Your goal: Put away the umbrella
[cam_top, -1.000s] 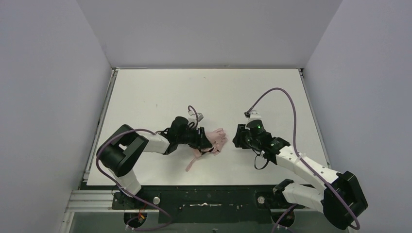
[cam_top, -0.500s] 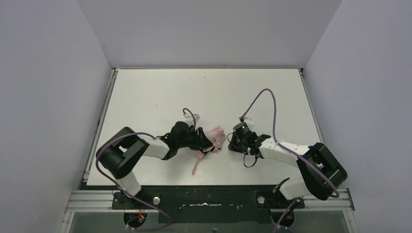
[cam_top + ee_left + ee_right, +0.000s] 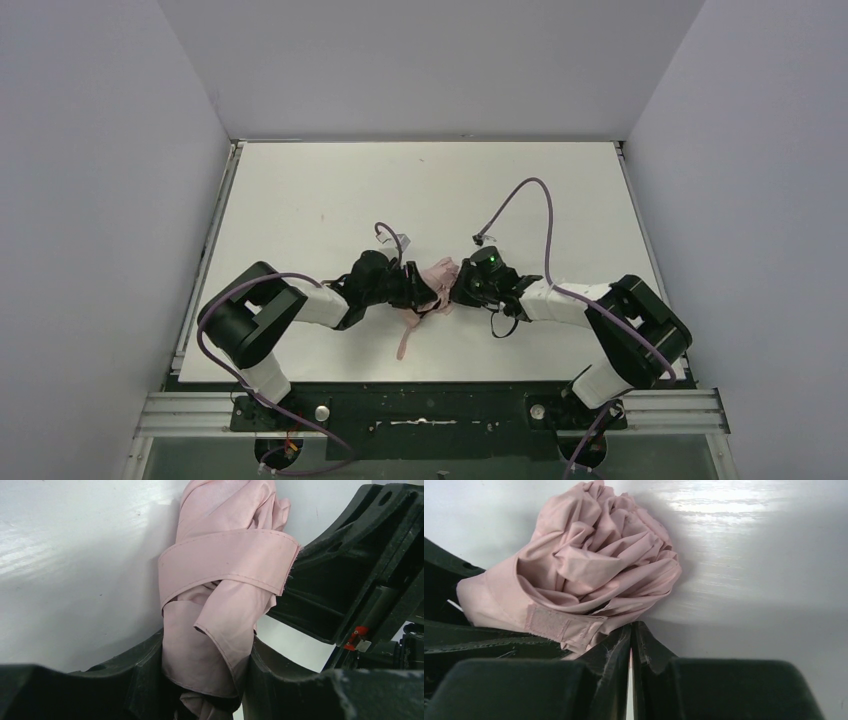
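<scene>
The pale pink umbrella [image 3: 441,273] lies folded and bunched on the white table [image 3: 330,190] between my two grippers. My left gripper [image 3: 424,290] is shut on its fabric body [image 3: 220,605], one finger on each side. A pink strap [image 3: 230,555] is wrapped round the bundle. My right gripper [image 3: 463,286] is shut, its tips [image 3: 630,630] touching the lower edge of the crumpled fabric [image 3: 594,565]. The strap's velcro end [image 3: 546,622] lies just left of those tips. A thin pink strap [image 3: 403,342] trails toward the near edge. The shaft and handle are hidden.
Grey walls enclose the table on the left, back and right. Purple cables [image 3: 520,200] arc above both wrists. The right gripper's black body [image 3: 350,570] sits close against the umbrella in the left wrist view.
My right arm has swung left across the table until its shut gripper reached the umbrella. The left gripper has stayed shut on the umbrella, turning it slightly.
</scene>
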